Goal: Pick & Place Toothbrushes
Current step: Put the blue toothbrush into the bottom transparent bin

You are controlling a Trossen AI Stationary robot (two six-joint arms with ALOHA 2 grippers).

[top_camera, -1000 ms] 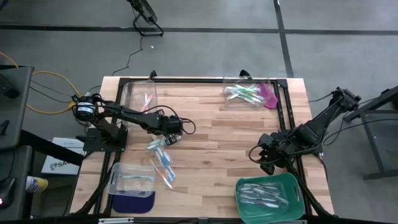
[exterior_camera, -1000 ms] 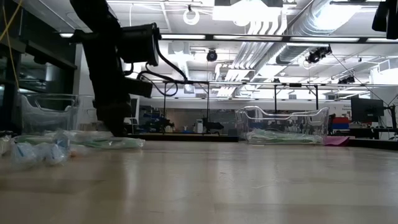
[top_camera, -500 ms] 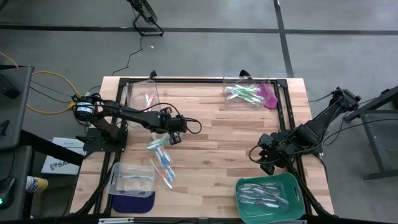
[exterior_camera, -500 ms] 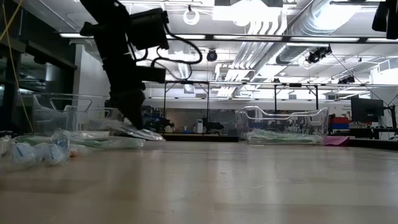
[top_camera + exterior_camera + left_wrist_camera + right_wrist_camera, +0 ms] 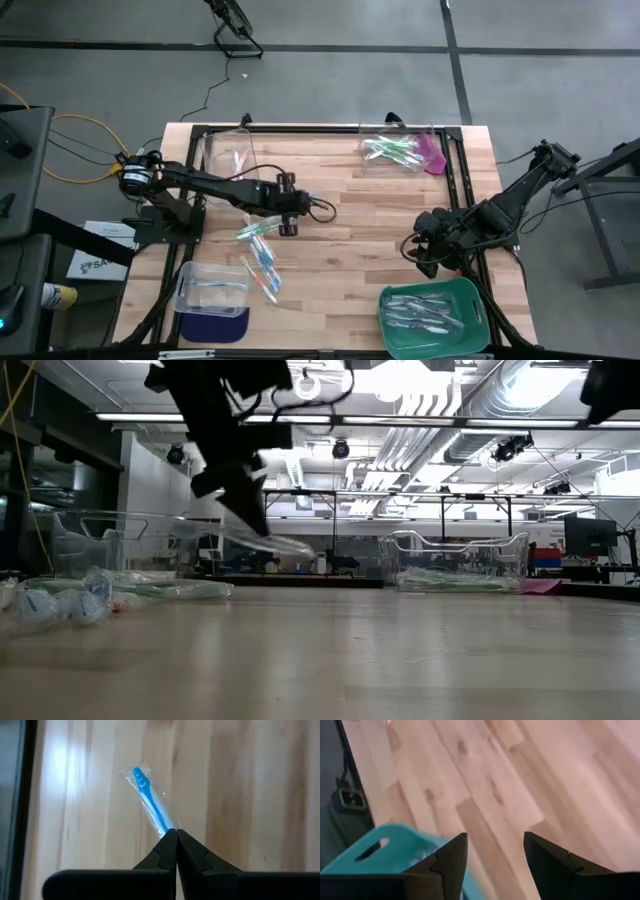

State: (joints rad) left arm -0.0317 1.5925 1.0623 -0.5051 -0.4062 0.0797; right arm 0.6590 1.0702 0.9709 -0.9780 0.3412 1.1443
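High view: my left tool [image 5: 296,203] sits near table [image 5: 360,240] centre, at about 1 o'clock from the loose pile of toothbrushes [image 5: 259,258]. Right tool [image 5: 424,252] waits at the 4 o'clock side, just above the green tray [image 5: 472,300].

Low view: left tool is lifted clear of the table, a wrapped brush trailing from its tip. The pile stays on the table at far 9 o'clock.

Left wrist view: tool pinched fully shut on the blue toothbrush [image 5: 150,803], gripped at the handle end, head pointing away, clear wrapper crinkled around it.

Right wrist view: fingers [image 5: 451,858] stand well apart, holding nothing, tray corner beside them.

Handling, my guess: very light, stiff stick in a slick wrapper; may swivel or slip in the pinch. A mid-handle hold would be steadier.

Versus a second ago: left tool was down at the pile, nearly shut; now it has risen and shifted toward 3 o'clock with the brush. Right arm unchanged.
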